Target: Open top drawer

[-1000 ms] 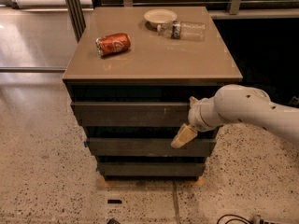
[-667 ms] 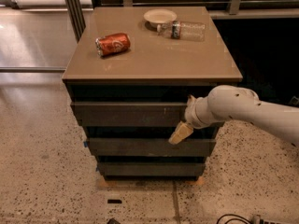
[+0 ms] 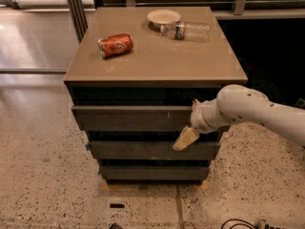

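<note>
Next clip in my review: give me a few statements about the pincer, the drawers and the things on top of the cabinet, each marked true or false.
1. The red drinks can lies on its side on the brown cabinet top. True.
2. The clear plastic bottle stands upright at the front edge. False: it lies on its side at the back, beside the pale round plate.
3. The pincer is at the right part of the wide dark grey-brown top drawer. True.
4. The white arm reaches in from the picture's left. False: it comes in from the right.
</note>
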Robot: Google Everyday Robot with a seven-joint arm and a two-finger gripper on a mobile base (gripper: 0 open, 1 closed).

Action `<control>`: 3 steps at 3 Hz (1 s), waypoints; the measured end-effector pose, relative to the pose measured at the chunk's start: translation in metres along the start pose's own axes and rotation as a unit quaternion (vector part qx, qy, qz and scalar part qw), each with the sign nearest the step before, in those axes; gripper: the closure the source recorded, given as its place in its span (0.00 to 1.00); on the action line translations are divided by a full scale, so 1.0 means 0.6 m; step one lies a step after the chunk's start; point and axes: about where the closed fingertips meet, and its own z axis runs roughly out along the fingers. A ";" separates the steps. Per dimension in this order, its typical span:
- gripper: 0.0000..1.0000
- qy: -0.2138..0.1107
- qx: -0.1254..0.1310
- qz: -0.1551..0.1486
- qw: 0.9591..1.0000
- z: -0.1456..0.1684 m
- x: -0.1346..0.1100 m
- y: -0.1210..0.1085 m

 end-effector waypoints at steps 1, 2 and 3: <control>0.00 -0.005 -0.021 0.009 1.000 -0.011 0.001 0.016; 0.00 -0.003 -0.023 0.008 1.000 -0.007 0.000 0.019; 0.00 0.001 -0.042 0.009 0.999 -0.007 0.004 0.049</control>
